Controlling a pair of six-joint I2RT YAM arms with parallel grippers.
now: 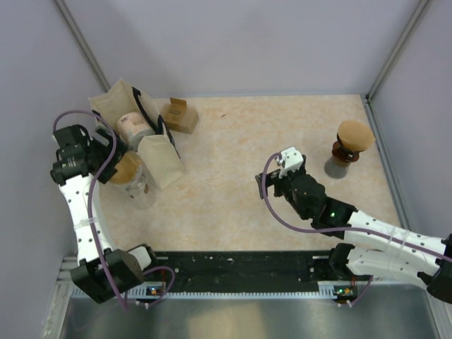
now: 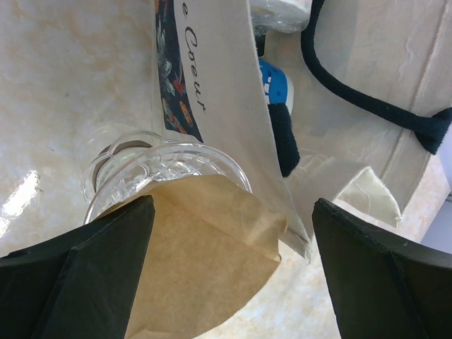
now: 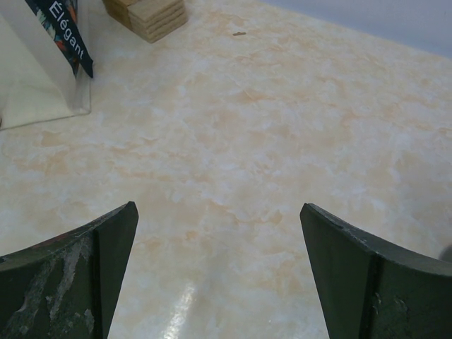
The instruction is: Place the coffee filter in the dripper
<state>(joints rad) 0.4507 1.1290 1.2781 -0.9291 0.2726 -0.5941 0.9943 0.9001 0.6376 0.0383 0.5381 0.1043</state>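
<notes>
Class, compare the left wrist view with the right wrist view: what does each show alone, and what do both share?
Only the left wrist: the glass dripper with the brown coffee filter at its mouth, a black strap, the left gripper open. Only the right wrist: a brown cardboard box, the right gripper open. Both: the cream printed bag and the marbled table.

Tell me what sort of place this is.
Likely a lab test cell staged for coffee making: plain grey panels enclose a beige marbled tabletop holding a clear glass dripper with brown paper filter and a cream canvas tote bag.
</notes>
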